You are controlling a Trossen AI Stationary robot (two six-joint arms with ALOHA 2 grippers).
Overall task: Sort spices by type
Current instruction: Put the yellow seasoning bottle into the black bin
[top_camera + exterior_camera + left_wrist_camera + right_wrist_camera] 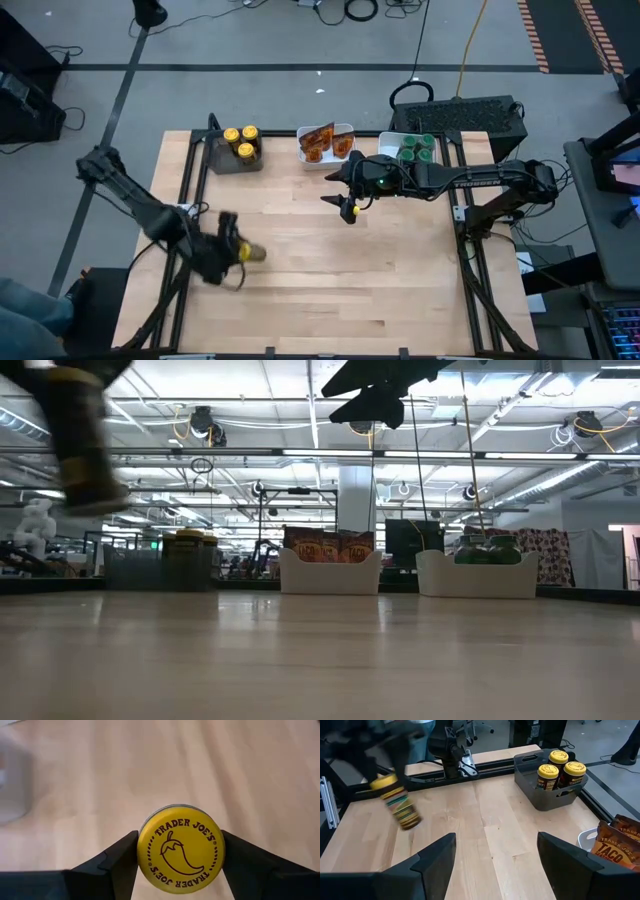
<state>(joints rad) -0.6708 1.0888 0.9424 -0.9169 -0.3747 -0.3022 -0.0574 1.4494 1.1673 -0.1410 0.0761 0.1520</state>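
My left gripper (pixel 238 252) hovers over the table's left half, shut on a yellow-lidded jar (pixel 181 847). That jar shows blurred and tilted in the right wrist view (pixel 400 805) and high in the low view (pixel 85 440). Three more yellow-lidded jars (pixel 242 140) stand in the grey tray (pixel 222 160) at the back left. Orange-brown packets (pixel 325 140) stand in the middle white tray (pixel 305 157). Green-lidded jars (pixel 417 148) fill the right white tray (pixel 388 142). My right gripper (pixel 350 205) hangs open above the table's middle, holding nothing. My left gripper pinches the jar at its lid end (pixel 150 851) between its two fingers (pixel 117 865), one on each side of the round lid. The fingers slant downward from the table's left. The jar is lifted clear of the table and tilted, lid uppermost (pixel 384 782).
The three trays line the far edge. Bare wood (pixel 350 290) spreads over the middle and near part of the table. Black rails (pixel 465 240) run along the table's sides.
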